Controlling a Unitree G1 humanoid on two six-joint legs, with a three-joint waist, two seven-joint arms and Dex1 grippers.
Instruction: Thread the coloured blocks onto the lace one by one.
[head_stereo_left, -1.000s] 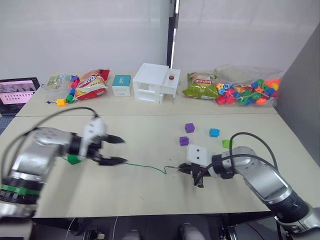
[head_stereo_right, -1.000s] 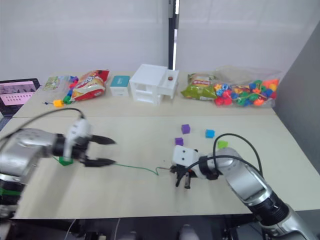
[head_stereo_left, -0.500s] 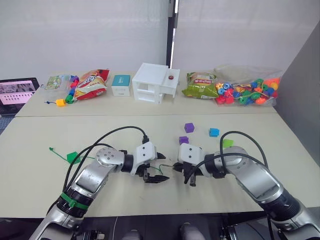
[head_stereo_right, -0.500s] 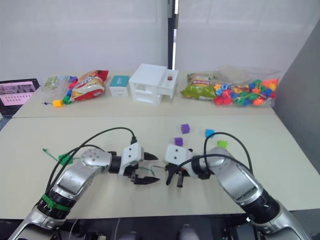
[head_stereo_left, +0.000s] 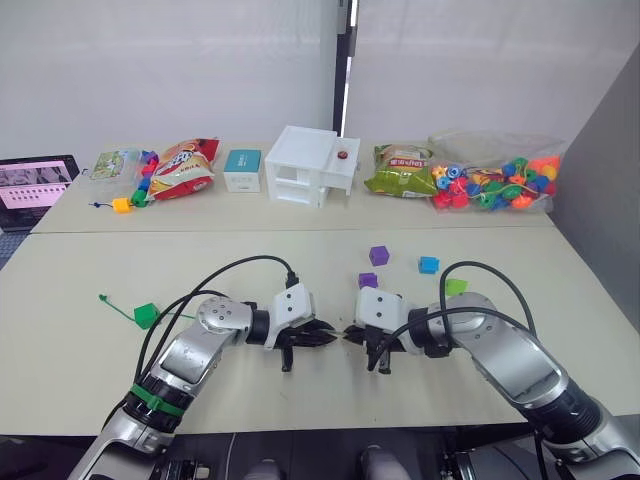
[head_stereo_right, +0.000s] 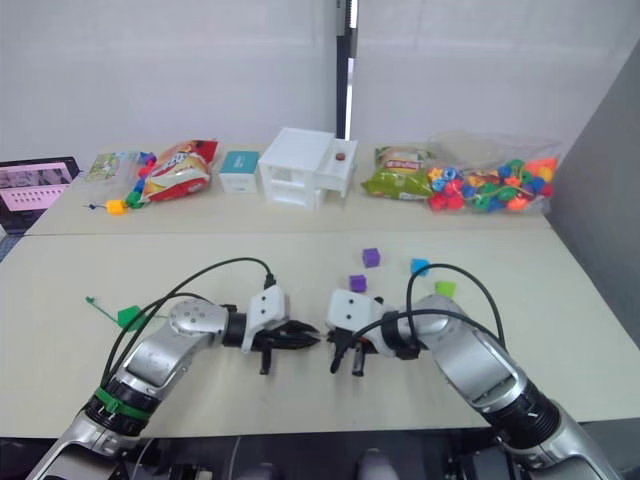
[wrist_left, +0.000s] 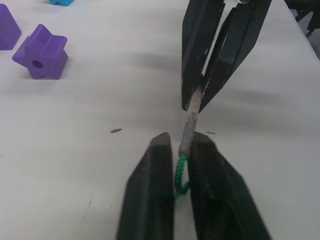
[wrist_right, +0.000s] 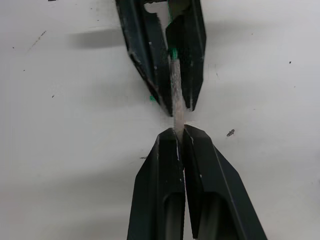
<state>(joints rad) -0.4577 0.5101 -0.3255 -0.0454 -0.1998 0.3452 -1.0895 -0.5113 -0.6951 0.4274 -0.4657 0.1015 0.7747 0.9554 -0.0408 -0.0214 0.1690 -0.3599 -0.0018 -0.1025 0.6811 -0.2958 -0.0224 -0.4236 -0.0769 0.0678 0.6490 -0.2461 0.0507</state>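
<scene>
Both grippers, L & R, pinch the lace tip nose-to-nose; uneven release could drop it, w/ only the dark green block threaded so far.

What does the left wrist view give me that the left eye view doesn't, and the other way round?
Left wrist view: close detail of the lace, its greyish tip clamped by both the left gripper and the right gripper, and the hole through a purple block. Left eye view: the dark green block by the lace's far end, the light green block and the bead bag. Shared: the grippers meeting tip to tip, with purple blocks beyond.
</scene>
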